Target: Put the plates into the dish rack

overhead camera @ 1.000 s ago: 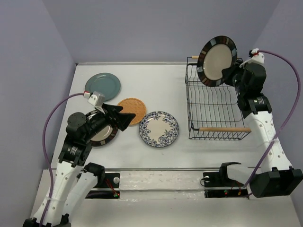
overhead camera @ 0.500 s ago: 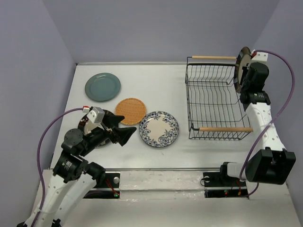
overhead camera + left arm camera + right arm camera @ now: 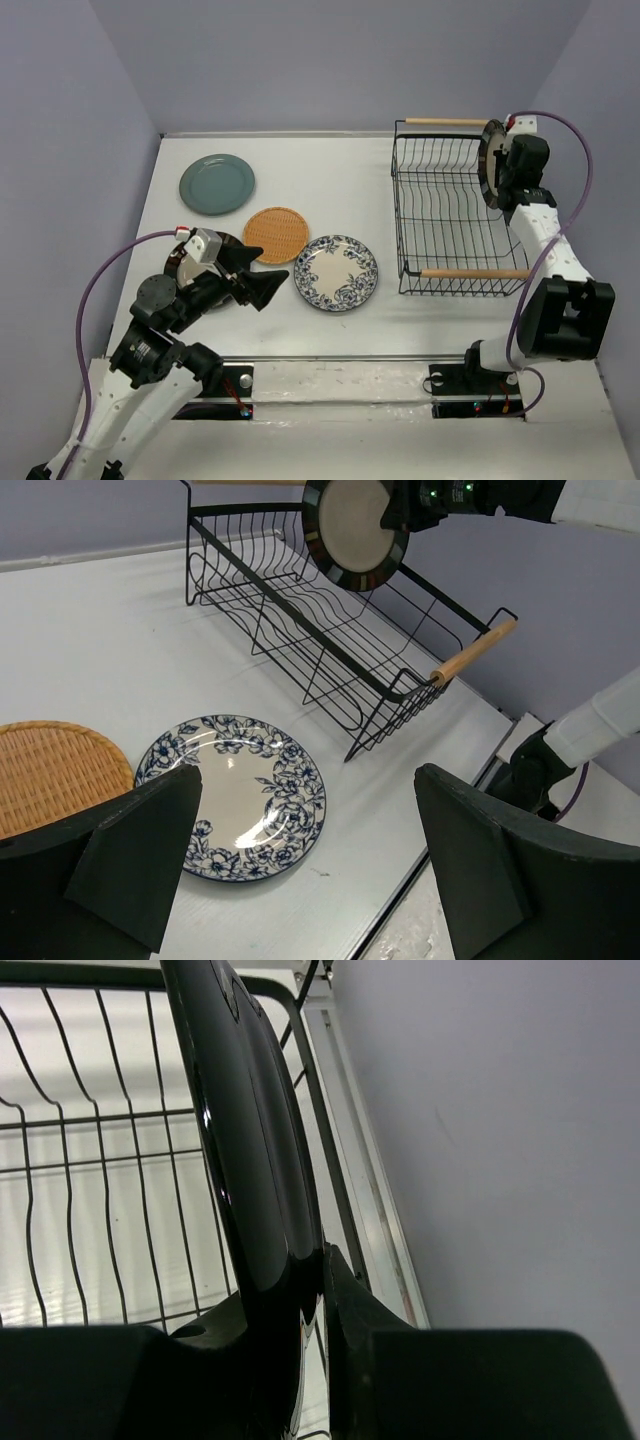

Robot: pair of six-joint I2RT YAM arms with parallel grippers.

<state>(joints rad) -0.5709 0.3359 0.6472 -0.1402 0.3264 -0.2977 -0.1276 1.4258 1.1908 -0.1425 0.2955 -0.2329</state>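
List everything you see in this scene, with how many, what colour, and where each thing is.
Teal plate: one, teal, flat, far left of table.
Woven plate: one, orange-tan, flat, mid-table.
Flowered plate: one, white and blue, flat, beside the woven plate.
Flat striped plate: one, dark rim, partly under the left arm.
Held striped plate: one, dark rim, cream centre, on edge at the rack's far right.
Dish rack: one, black wire, wooden handles, right side.
Table: one, white.
Left gripper: open.
Right gripper: gripping the held striped plate.
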